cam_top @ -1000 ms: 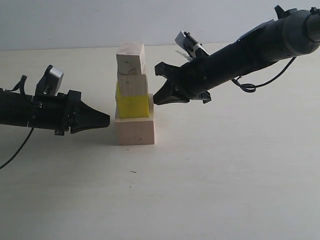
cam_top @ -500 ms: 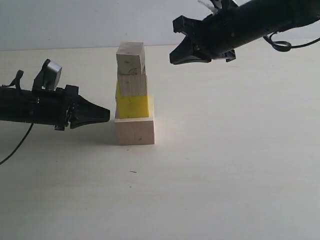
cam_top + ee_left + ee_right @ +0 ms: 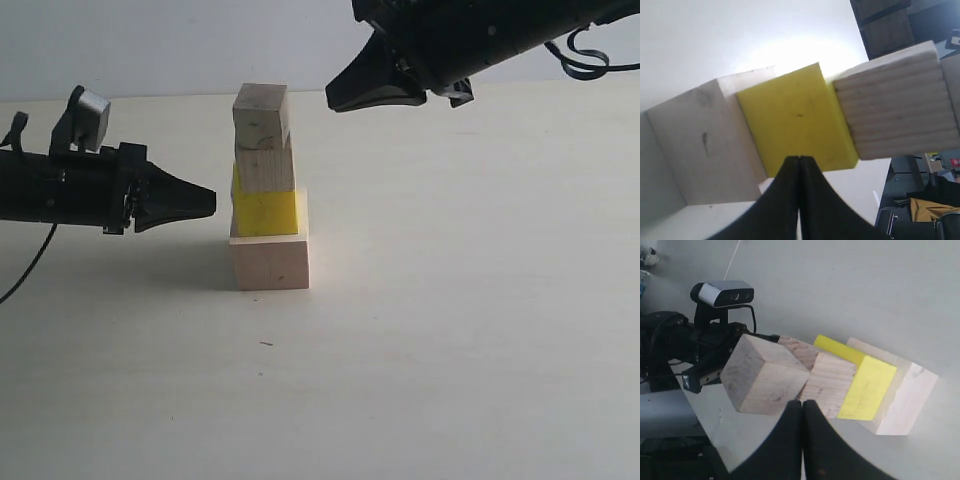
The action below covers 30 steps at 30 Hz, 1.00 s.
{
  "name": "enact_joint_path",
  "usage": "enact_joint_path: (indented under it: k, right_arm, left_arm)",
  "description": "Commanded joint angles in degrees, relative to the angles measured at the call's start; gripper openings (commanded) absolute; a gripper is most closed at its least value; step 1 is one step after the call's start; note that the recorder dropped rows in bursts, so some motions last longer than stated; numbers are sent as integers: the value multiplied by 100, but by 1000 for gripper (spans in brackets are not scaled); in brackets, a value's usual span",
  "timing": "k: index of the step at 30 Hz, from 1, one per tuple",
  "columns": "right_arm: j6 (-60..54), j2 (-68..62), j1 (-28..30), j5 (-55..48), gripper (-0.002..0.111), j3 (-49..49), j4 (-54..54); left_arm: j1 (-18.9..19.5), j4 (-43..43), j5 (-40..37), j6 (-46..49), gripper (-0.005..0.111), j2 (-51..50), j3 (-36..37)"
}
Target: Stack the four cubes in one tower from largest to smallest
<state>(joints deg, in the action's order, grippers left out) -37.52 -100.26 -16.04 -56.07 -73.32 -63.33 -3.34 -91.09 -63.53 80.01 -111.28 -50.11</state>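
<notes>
Four-cube tower (image 3: 266, 190), upright on table

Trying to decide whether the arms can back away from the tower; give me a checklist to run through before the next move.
1. All four cubes stand in one tower: ok.
2. The base is the large pale wood cube, with the yellow cube on it: ok.
3. The top cube is smaller than the third cube: cannot tell.
4. The top cube sits square on the third cube: not ok, it looks twisted in the right wrist view.
5. The left gripper is shut, empty, with a gap to the yellow cube: ok.
6. The right gripper is shut, empty, apart from the top cube: ok.
</notes>
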Motion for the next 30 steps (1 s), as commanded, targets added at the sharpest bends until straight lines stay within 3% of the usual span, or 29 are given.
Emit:
enact_joint_path:
  k: [1,30]
  right_arm:
    - [-88,47,-359,-91,0,40,-120]
    - [-347,-189,-496,434,0,30,-263]
  left_arm:
    - [-5,-87,-65,8,0,71,2]
    - [-5,-76,-168,8,0,71,2]
